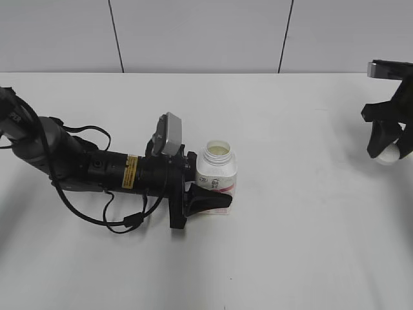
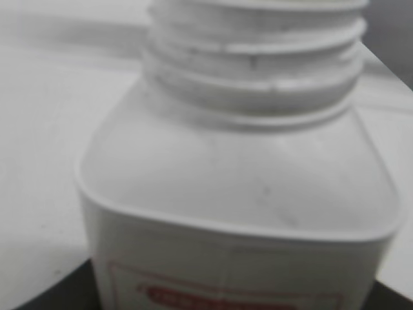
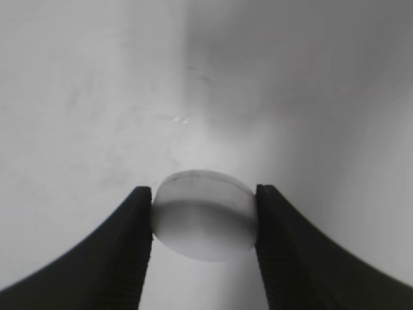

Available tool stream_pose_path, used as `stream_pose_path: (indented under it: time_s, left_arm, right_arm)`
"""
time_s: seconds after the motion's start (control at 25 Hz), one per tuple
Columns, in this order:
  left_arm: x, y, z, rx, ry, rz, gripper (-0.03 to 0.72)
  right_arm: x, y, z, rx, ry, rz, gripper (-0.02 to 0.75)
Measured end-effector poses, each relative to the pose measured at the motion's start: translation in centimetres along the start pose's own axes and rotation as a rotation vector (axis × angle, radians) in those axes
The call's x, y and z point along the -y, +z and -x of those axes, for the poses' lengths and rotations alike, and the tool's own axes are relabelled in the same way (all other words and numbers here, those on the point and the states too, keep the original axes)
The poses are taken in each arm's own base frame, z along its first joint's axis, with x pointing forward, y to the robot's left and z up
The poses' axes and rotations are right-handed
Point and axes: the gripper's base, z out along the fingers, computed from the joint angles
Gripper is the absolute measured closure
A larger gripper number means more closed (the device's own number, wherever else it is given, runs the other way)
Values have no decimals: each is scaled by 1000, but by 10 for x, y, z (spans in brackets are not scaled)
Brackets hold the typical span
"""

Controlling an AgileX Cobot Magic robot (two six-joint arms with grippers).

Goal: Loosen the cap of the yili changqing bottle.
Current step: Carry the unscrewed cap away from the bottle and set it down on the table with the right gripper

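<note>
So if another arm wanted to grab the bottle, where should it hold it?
Probably around the square body of the bottle, just under the shoulder, coming in level from the side. The flat walls give the tool something to press on, and the bottle stands upright. The left tool grips it there. The threaded neck is open, its cap held in the right tool, so coming from above looks poor.

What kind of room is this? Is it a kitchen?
Probably a robot test lab, not a kitchen: a bare white table, plain grey wall panels, and two black robot arms working on one small white squarish bottle.
</note>
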Motion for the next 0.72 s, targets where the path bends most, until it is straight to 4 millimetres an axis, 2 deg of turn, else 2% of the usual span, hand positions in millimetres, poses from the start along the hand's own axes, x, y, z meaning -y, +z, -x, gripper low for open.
stream_pose_path:
  time_s: [0.2,0.72]
  left_arm:
    - [0,0,0,1,0,0,302]
    - [0,0,0,1,0,-1,302]
  right_arm:
    - [15,6,-4,12,47,-103,351]
    - [15,6,-2,38,64,-101,351]
